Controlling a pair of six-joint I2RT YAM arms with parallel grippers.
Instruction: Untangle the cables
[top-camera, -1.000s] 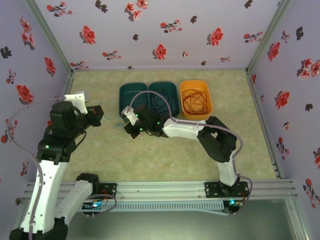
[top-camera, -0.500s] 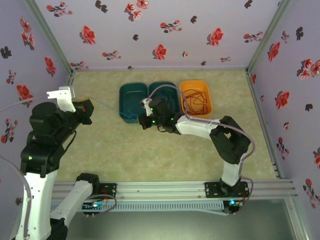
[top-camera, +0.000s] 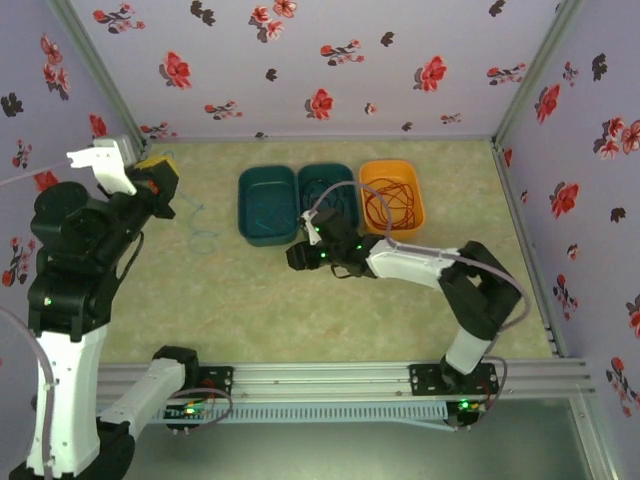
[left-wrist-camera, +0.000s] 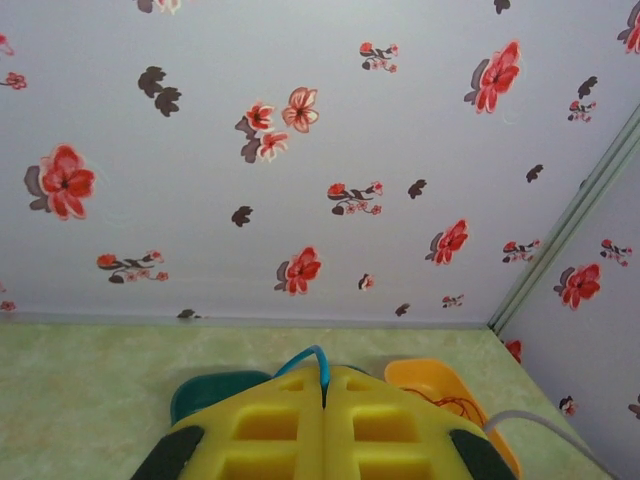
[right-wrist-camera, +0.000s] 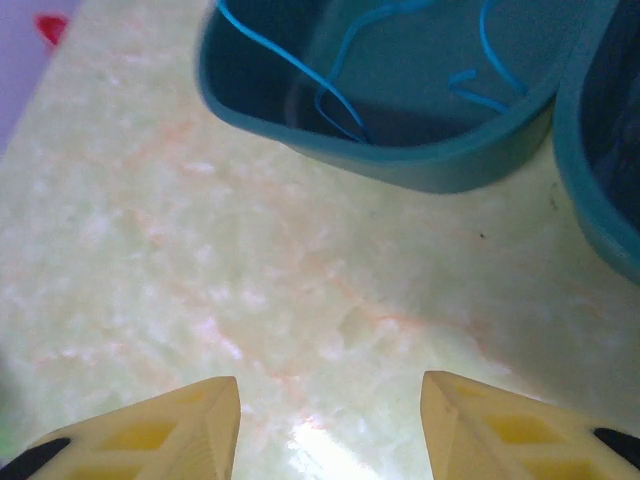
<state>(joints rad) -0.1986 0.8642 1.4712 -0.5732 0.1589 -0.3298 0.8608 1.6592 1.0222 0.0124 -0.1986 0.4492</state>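
The left claw (top-camera: 158, 182) is up high by the flowery wall (top-camera: 60, 110), at about 10 o'clock on the table (top-camera: 300, 310). Its two yellow fingers (left-wrist-camera: 270, 430) are pressed tight together. They pinch the blue cable (left-wrist-camera: 312, 357), and a little blue loop pokes out between them. Seen from the top, a thin blue squiggle (top-camera: 202, 226) shows just at 4 o'clock from this claw, over the table.

Three bins sit in a row at 12 o'clock on the table. More blue cable lies in loose curls in the left teal bin (top-camera: 250, 225). The black cable (top-camera: 326, 200) lies in the middle teal bin (top-camera: 346, 222). The red cable (top-camera: 390, 200) lies in a round heap in the orange bin (top-camera: 418, 225).

The right claw (top-camera: 296, 258) is near the middle of the table, at 6 o'clock from where the two teal bins meet. Its fingers (right-wrist-camera: 200, 425) stand apart, about half wide, and nothing is between them. Its own camera looks down on bare table, with the left teal bin just ahead at 12 o'clock
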